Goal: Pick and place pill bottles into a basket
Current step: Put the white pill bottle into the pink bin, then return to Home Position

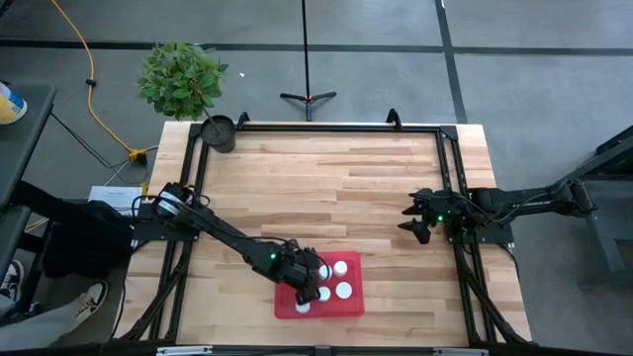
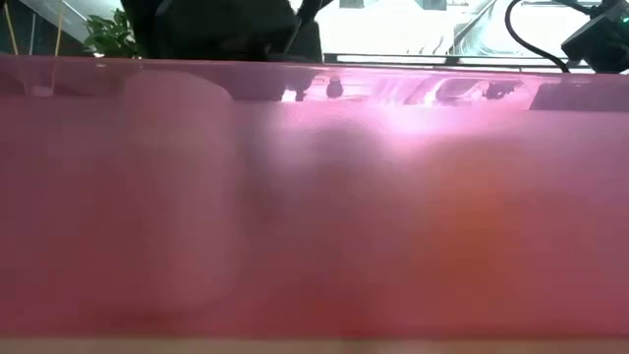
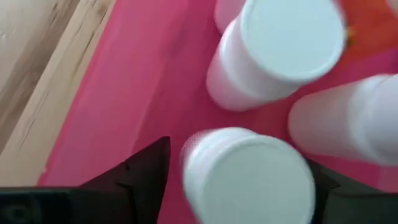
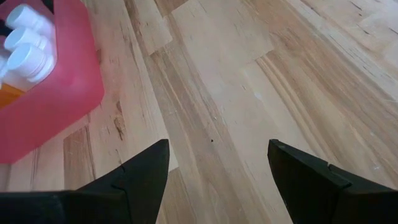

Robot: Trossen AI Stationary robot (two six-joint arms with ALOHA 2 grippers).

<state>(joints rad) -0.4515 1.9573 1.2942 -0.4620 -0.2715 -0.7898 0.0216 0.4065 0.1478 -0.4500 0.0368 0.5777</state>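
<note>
The red tray (image 1: 348, 307) lies at the table's near edge, with several white-capped pill bottles (image 1: 342, 289) standing in it. An orange-bodied bottle (image 3: 368, 28) is among them. My left gripper (image 1: 309, 275) is over the tray's left part, pointing down and open. One white bottle (image 3: 249, 180) stands between its fingers, with a strip of red showing beside one finger (image 3: 149, 177). My right gripper (image 1: 413, 225) waits open and empty over bare wood at the right (image 4: 217, 146). The low view is filled by the tray's blurred red wall (image 2: 314, 197).
A small dark pot (image 1: 220, 133) stands at the table's far left corner, with a plant (image 1: 181, 77) growing out of it. Black frame rails (image 1: 326, 127) run along the far, left and right edges. Bare wood (image 1: 336, 188) lies between the tray and the far rail.
</note>
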